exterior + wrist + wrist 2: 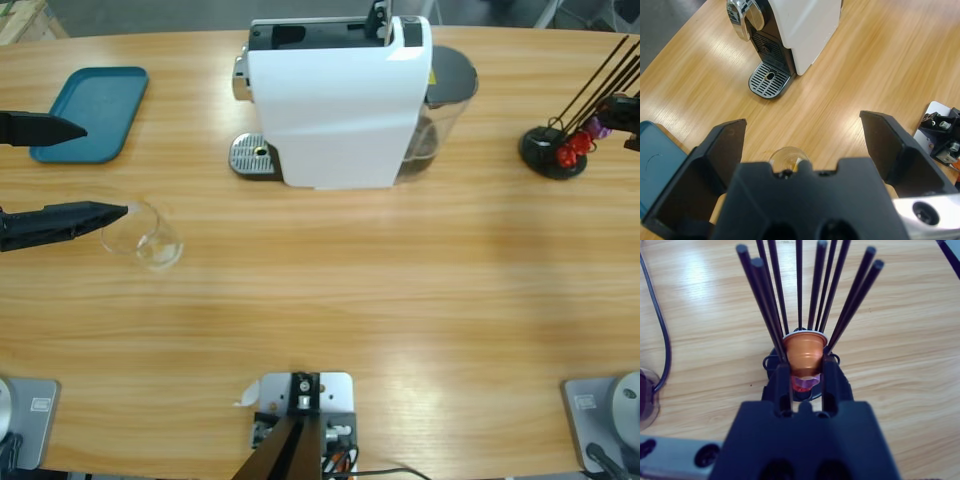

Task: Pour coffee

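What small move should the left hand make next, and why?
Probably move down to the glass, still open. The left hand is open, its two fingers wide apart and still above the glass, which looks empty and stands well away from the coffee machine's drip tray.

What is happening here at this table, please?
Two robot arms are preparing coffee. The left gripper is open, with its fingers still above an empty glass near the table's left edge. The right gripper is at the capsule rack, its fingers closed on an orange capsule. The white coffee machine stands in the middle, its drip tray bare. A blue tray lies to the left.
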